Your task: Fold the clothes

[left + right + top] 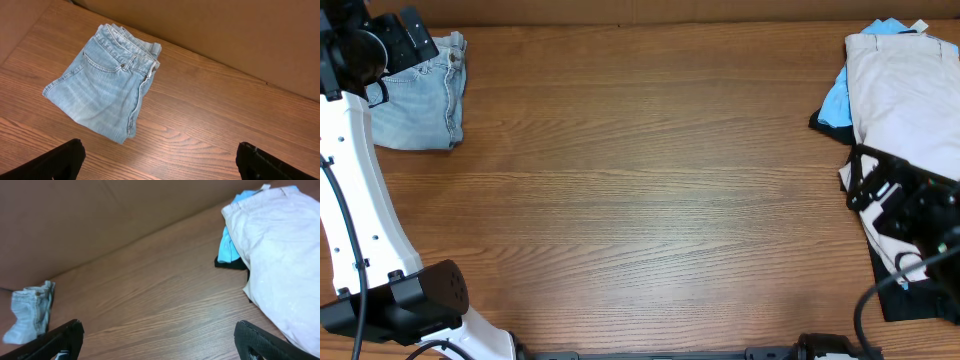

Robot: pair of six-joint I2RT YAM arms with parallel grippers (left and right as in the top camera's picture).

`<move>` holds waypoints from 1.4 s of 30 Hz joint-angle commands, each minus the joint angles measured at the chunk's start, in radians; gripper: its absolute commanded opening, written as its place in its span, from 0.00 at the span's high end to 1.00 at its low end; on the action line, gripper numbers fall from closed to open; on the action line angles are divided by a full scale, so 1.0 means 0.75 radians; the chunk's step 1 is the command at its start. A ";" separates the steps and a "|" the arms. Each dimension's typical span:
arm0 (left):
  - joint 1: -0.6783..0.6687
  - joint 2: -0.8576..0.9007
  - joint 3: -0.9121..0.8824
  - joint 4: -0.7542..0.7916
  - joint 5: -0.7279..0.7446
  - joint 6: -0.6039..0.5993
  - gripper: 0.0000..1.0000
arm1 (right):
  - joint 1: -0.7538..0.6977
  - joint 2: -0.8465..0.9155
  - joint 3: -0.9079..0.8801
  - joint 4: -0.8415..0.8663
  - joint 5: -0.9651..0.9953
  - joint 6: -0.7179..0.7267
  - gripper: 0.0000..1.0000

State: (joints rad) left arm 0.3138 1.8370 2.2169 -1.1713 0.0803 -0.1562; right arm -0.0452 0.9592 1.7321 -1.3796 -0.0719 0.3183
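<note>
Overhead: the wooden surface (640,200) runs to a brown wall (650,12) along the top edge. The folded shorts (420,105) lie at the upper left. At the right, a beige garment (910,90) lies over a blue one (834,100) and a black one (920,303).

Left wrist: the shorts lie at the upper left. My left hand (160,157) is spread wide and holds nothing.

Right wrist: the pile is at the upper right and the shorts are small at the lower left. My right hand (159,335) is spread wide, holds nothing, and touches no cloth.

Bright, even, diffuse light from above; soft faint shadow edging denim shorts (100,90); beige garment (280,255) washed pale; table (640,180) grain sharp.
</note>
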 commanded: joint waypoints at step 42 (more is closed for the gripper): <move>-0.009 0.009 -0.004 0.001 0.023 0.018 0.00 | 0.000 -1.269 -2.251 1.654 -0.056 -0.041 0.00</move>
State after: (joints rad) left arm 0.3138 1.8370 2.2166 -1.1744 0.0868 -0.1562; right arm -0.0452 0.0422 0.0639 -0.1513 -0.1066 0.2878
